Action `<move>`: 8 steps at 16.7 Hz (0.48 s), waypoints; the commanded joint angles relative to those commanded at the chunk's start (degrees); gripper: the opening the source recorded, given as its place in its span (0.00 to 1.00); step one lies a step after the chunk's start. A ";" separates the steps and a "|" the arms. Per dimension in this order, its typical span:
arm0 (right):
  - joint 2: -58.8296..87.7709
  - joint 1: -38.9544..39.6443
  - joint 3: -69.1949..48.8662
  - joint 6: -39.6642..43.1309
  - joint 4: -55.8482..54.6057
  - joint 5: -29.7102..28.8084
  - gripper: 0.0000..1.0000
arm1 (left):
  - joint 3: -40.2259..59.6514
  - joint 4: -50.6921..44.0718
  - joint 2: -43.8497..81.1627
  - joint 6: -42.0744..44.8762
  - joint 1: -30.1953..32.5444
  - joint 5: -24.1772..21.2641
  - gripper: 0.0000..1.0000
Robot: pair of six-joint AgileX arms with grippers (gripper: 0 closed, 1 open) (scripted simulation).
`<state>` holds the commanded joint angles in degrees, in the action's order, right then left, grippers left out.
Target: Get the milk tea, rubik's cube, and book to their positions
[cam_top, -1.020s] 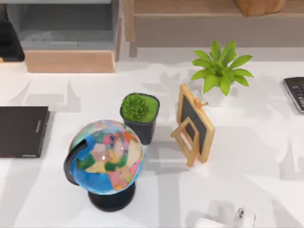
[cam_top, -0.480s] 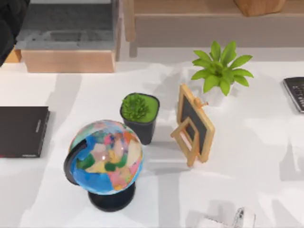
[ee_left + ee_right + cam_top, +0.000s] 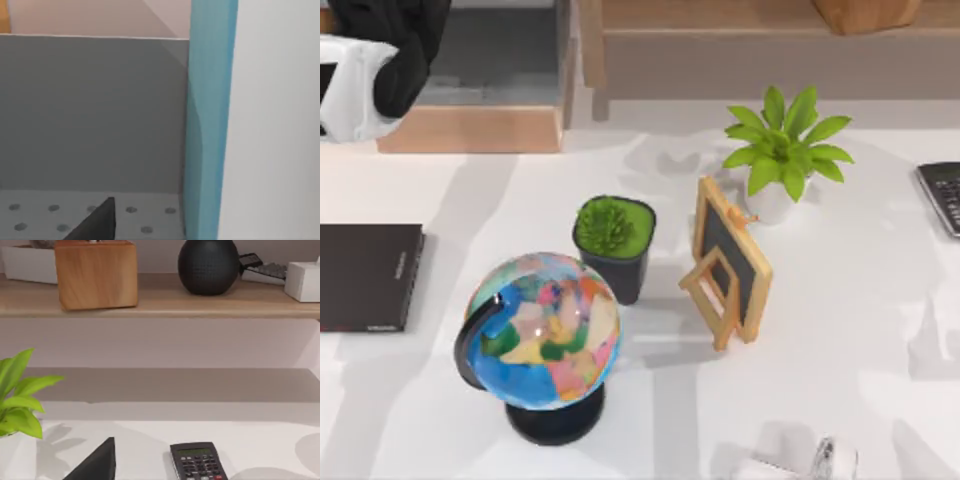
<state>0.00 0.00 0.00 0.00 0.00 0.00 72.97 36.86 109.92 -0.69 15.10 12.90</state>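
Two arms: our right arm [image 3: 825,460] is idle at the table's 5 o'clock edge; our left arm [image 3: 380,55] is at work at 11 o'clock.
Right gripper [image 3: 95,466]: low over the table [image 3: 840,330], facing the calculator [image 3: 197,460]. We cannot tell whether it is open or closed.
Globe [image 3: 542,330]: 7 o'clock of centre, and the tallest thing in the near field.
Black book [image 3: 365,277]: flat at 9 o'clock; not the task's book.
Plant pot [image 3: 613,245] and easel [image 3: 728,262]: side by side near centre, apart from each other.
Grey bin [image 3: 490,60]: wooden front, at 11 o'clock, under the left arm.
Left gripper [image 3: 95,226]: inside the bin, over its dotted floor [image 3: 145,212]. We cannot tell its grip state.
Book [image 3: 210,120]: teal cover upright, just beside the left gripper, in front of the bin's grey wall [image 3: 90,110]. We cannot tell whether its lower edge rests on the floor.
Risk 1: the book topples. Cause: release before it is seated, or while it is tilted.
Risk 2: the book is dragged out of place. Cause: the gripper catches the cover on the way out.
Risk 3: the globe is clipped. Cause: a low swing back toward 6 o'clock.
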 joint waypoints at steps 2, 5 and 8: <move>0.00 0.00 0.00 0.00 0.00 0.00 1.00 | 0.00 0.00 0.00 0.00 0.00 0.00 1.00; 0.00 0.00 0.00 0.00 0.00 0.00 1.00 | -0.27 -0.09 -0.16 0.00 -0.24 -0.07 1.00; 0.00 0.00 0.00 0.00 0.00 0.00 1.00 | 1.75 -0.53 1.24 -0.01 -0.30 -0.30 1.00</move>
<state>0.00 0.00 0.00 0.00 0.00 0.00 74.72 36.33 111.16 -0.71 14.80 12.60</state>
